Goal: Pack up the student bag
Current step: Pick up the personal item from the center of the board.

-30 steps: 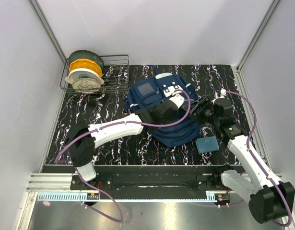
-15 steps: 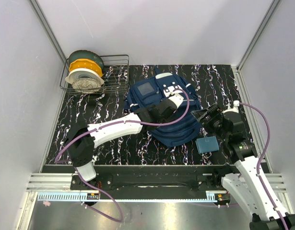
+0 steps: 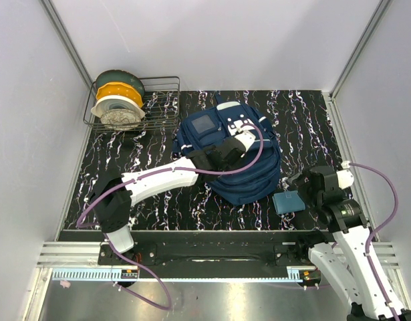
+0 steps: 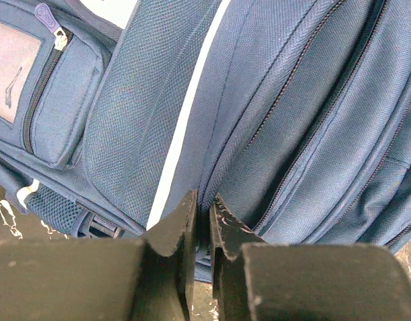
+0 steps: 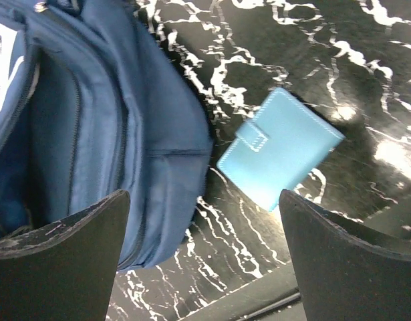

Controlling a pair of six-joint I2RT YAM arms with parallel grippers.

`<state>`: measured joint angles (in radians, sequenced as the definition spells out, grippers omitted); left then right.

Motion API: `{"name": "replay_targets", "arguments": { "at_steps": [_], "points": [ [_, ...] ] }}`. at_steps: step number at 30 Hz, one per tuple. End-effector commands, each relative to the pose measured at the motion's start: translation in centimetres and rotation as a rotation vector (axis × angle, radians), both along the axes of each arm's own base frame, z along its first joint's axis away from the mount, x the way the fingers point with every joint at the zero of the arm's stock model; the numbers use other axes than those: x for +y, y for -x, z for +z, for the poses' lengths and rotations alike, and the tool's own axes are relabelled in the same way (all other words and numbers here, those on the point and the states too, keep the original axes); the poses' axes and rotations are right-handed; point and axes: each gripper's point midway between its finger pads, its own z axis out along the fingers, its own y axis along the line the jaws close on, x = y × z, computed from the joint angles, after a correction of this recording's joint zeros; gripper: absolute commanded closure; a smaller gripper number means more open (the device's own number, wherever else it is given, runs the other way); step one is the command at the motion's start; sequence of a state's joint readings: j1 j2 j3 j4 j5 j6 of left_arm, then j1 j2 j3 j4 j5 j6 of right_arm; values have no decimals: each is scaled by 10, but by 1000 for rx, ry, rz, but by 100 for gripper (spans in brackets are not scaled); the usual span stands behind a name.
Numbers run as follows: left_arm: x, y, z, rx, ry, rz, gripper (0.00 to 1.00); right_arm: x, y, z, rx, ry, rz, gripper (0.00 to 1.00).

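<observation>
One student bag lies flat at mid-counter, nearer the far edge. Long axis diagonal: loop end toward the far edge, rounded bottom toward the near right corner. Navy woven cloth, white stripes, grey square pocket on its far-left side.

Left tool sits on top of it. Left wrist view adds coarse weave and parallel zip seams. The tool is pressed nearly together at one seam; cannot tell if cloth is caught.

Right tool spread wide, nothing between, off the bag's near right side. Right wrist view shows a dark slot between two zip lines. It also shows a teal pouch: flat, rectangular, tab closure, pale stitching, just beside the bag.

Counter black, white-veined. Wire rack with dishes at far left corner.
</observation>
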<state>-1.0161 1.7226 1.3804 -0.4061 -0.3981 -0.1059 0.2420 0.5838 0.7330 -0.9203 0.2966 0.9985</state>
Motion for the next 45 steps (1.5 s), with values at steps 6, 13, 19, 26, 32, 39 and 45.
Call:
{"name": "replay_targets", "arguments": {
  "at_steps": [6, 13, 19, 26, 32, 39, 45],
  "points": [
    [-1, -8, 30, -34, 91, 14, 100, -16, 13, -25, 118, 34, -108, 1],
    [-3, -9, 34, -36, 101, 7, 100, 3, -5, -77, 261, -20, -114, 0],
    [-5, -11, 37, -42, 114, -1, 100, -9, -4, -88, 217, 4, -176, 0],
    [-6, -11, 38, -38, 118, 3, 100, 6, -3, -120, 214, -131, -211, 0],
    [-5, -10, 37, -34, 117, 2, 100, -8, -2, -128, 148, -104, -269, 0],
    [-5, -8, 35, -27, 117, 3, 100, -2, -7, -143, 151, -116, -247, 4],
    [-4, -9, 33, -22, 112, 6, 100, 7, -18, -143, 145, -114, -174, 20]
  ]
}}
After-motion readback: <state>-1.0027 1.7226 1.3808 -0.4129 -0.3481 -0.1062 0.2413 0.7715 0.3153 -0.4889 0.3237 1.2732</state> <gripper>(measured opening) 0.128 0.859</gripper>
